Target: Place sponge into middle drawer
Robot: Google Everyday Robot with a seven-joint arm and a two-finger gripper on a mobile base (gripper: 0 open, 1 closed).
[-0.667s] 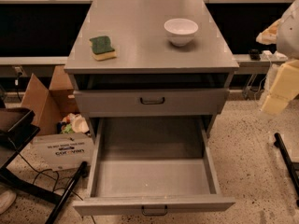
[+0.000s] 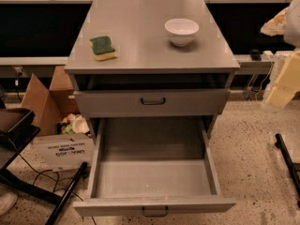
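On the grey cabinet top (image 2: 140, 55), toward the front-left, that's where the sponge (image 2: 103, 48) is sitting, green scouring side up with the yellow body showing underneath. It's lying flat with nothing touching it. Over on the right side of the same top there's a white bowl (image 2: 182, 31), upright and well apart from the sponge.

There's just the one camera view, looking down at the front of the cabinet. The middle drawer (image 2: 154, 179) is pulled way out toward the camera, with the bare grey tray showing and its small dark handle at the bottom edge of the front panel. Above it is another grey drawer front (image 2: 152, 102) with a black handle, sitting just under the tabletop.

The gripper (image 2: 282, 82) is way off at the right edge of the view, cream-yellow, hanging beside the cabinet and nowhere near the sponge. Honestly I can't tell how open it is, though the sponge clearly isn't in it.

A cardboard box (image 2: 44, 97) sits on the speckled floor (image 2: 253, 144) to the left.
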